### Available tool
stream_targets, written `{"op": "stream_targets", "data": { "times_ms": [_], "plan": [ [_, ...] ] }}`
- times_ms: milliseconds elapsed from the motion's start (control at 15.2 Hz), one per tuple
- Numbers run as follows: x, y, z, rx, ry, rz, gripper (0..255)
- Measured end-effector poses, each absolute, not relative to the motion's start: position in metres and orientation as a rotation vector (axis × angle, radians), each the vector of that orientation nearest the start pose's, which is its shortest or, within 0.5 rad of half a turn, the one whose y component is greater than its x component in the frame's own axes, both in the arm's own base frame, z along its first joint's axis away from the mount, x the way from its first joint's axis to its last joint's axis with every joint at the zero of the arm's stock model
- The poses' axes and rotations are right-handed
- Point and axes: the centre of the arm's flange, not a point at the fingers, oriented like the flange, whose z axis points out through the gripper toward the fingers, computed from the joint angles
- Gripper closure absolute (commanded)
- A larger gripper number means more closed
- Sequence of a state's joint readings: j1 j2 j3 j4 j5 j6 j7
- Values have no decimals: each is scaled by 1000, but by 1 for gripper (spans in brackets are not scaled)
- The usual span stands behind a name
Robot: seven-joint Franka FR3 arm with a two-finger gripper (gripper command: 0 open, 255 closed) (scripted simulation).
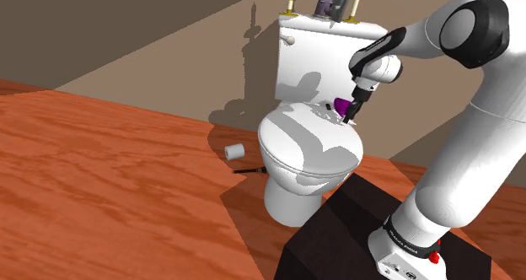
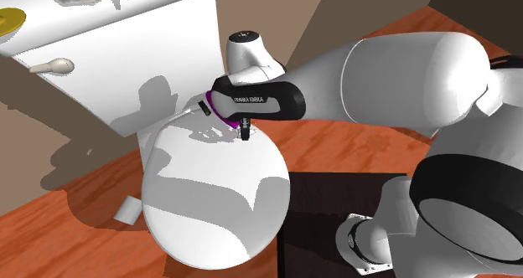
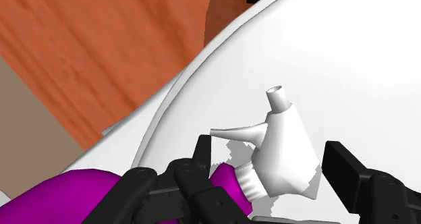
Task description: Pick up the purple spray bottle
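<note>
The purple spray bottle (image 1: 344, 107) lies on its side on the closed white toilet lid (image 1: 303, 148), close to the tank. In the wrist view its purple body (image 3: 64, 197) runs off beside the hand, and its white spray head (image 3: 282, 152) lies between the black fingers. My gripper (image 3: 270, 160) is down at the bottle's neck, open: one finger (image 3: 202, 152) sits against the neck, while the other finger (image 3: 343, 165) stands a little apart from the spray head. In the second exterior view the gripper (image 2: 225, 122) straddles the purple bottle (image 2: 212, 107) just above the lid (image 2: 209, 193).
The white tank (image 1: 324, 55) rises right behind the bottle, with gold candlesticks (image 1: 292, 0) and a picture frame (image 1: 331, 2) on top. A toilet paper roll (image 1: 234, 151) lies on the wooden floor beside the bowl. My dark stand (image 1: 354, 228) is in front.
</note>
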State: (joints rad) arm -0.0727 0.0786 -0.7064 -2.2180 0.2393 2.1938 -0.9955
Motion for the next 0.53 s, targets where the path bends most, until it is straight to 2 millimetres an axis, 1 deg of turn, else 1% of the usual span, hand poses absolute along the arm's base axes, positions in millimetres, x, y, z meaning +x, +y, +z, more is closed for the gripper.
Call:
{"op": "stream_targets", "data": {
  "times_ms": [528],
  "plan": [
    [380,-362,384,-2990,-101,-84,255]
  ]
}}
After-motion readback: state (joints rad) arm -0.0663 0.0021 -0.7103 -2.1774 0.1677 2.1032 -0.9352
